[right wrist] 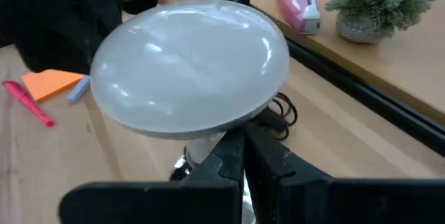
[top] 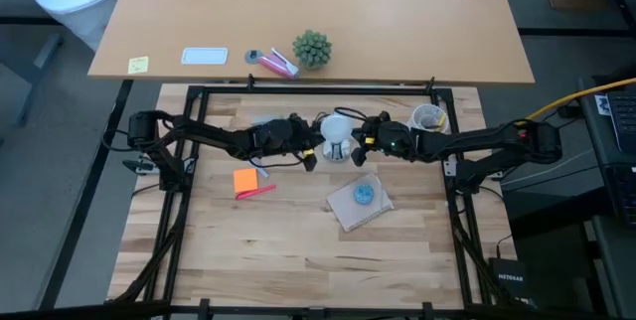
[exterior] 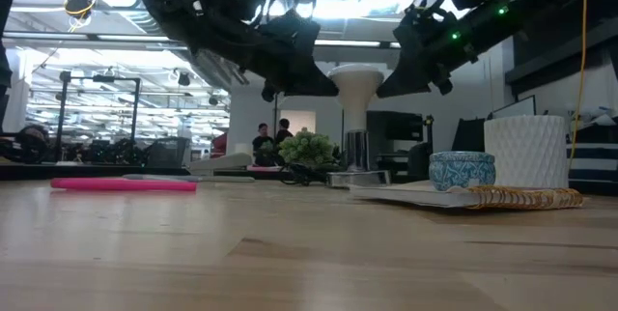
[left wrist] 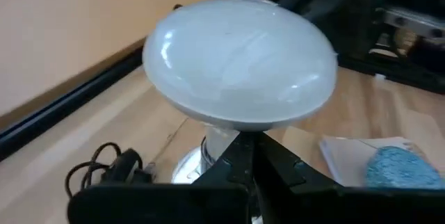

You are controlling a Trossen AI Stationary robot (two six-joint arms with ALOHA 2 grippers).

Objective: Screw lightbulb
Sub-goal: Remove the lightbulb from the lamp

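The lightbulb (top: 338, 127), a frosted white globe on a tapering neck, stands upright in the shiny metal socket (exterior: 355, 168) at the table's middle, toward the far edge. My left gripper (left wrist: 249, 140) is shut, and its tips sit at the bulb's neck on the left side. My right gripper (right wrist: 236, 140) is also shut and meets the neck from the right. In the low view both (exterior: 323, 87) (exterior: 388, 87) slant down under the globe (exterior: 357, 79). My left gripper sets its shut fingertips against the bulb's neck (left wrist: 226, 132), just under the globe. It comes from the table's left, slanting slightly down. The bulb stands upright in the socket. My right gripper sets its shut fingertips against the opposite side of the neck (right wrist: 208, 144), from the table's right, slanting slightly down.
A spiral notebook (top: 348, 211) bearing a blue round blob (top: 364, 195) lies near right of the socket. A white cup (top: 428, 117) stands far right. Orange notes and a pink pen (top: 250, 183) lie to the left. A black cord (left wrist: 104, 168) trails from the socket.
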